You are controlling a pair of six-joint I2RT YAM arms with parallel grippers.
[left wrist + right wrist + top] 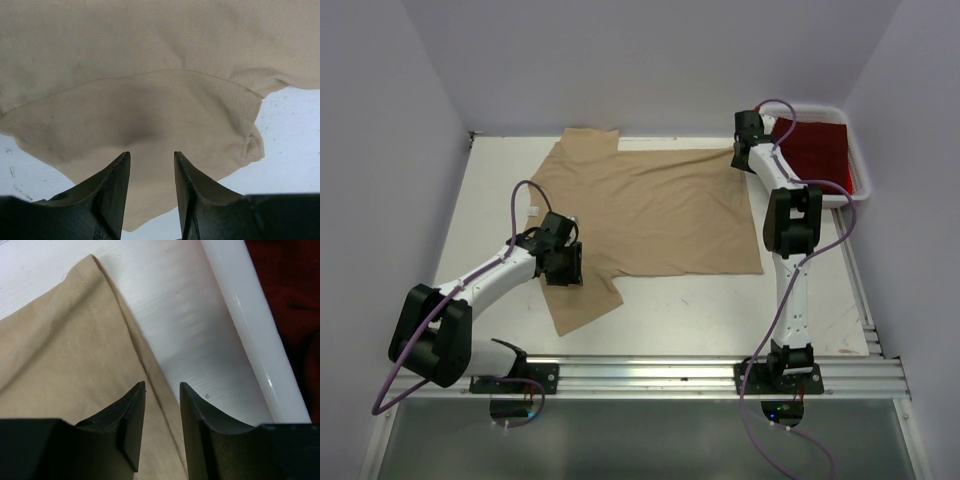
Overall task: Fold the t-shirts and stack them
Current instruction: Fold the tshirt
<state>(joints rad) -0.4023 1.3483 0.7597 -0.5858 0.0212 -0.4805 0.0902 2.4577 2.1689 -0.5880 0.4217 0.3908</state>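
Tan t-shirt (660, 210) spread flat, no fold made yet; red t-shirt (820, 150) left in bin (858, 155) (stacking not begun). L gripper (151, 154) and R gripper (162, 385) seen w/ jaws parted, nothing clamped

The tan t-shirt (660, 210) is soft, matt cloth with a fine knit and a stitched hem. The dark red t-shirt (820, 150) is matt cloth too. The bin (250, 325) is glossy white plastic. The table (720, 310) is white, smooth and faintly scuffed. The left gripper (151, 155) has matt black fingers (112, 192).
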